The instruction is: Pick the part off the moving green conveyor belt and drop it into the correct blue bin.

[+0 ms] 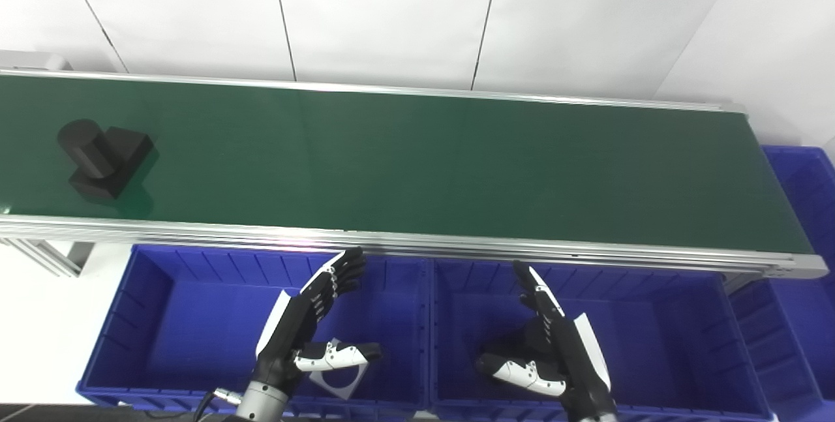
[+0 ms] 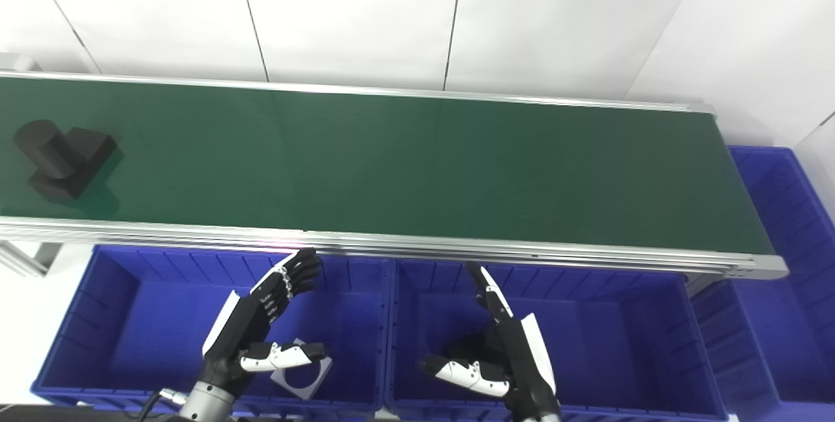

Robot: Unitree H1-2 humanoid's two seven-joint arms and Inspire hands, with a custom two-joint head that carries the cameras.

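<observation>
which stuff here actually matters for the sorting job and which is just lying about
Part of the job:
- black part at the belt's left end
- green conveyor belt
- left blue bin and middle blue bin in front of the belt
- right blue bin at the belt's end
- left hand and right hand, both open over the bins

Just there:
- grey plate with a round hole, in the left bin
- white wall

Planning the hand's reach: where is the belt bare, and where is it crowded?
The green belt is bare from the black part at its left end to its right end. Both open hands, left hand and right hand, hang over the near bins.
</observation>
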